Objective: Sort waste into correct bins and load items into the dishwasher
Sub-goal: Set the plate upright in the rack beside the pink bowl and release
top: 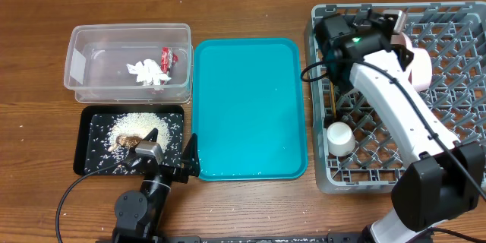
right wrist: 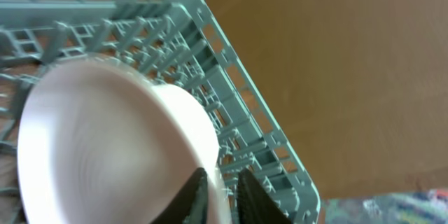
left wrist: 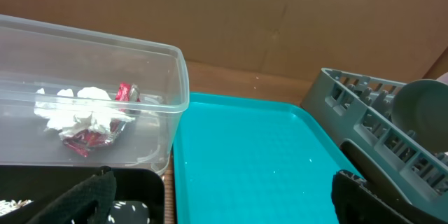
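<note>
The overhead camera looks straight down from well above, taking in the whole worktop point(top: 250, 0) with the clear tub point(top: 129, 29), teal tray point(top: 250, 106) and dish rack point(top: 456, 23). The left wrist camera sits low and looks level across that same tub point(left wrist: 178, 84), tray point(left wrist: 259, 161) and a rack corner point(left wrist: 364, 112). The right wrist camera is tilted, very close to a plate point(right wrist: 105, 147) inside the rack point(right wrist: 259, 126), which all three views share

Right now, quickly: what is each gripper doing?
Left gripper: open, holding nothing.
Right gripper: opening around the rim of a pale plate at the dish rack.
</note>
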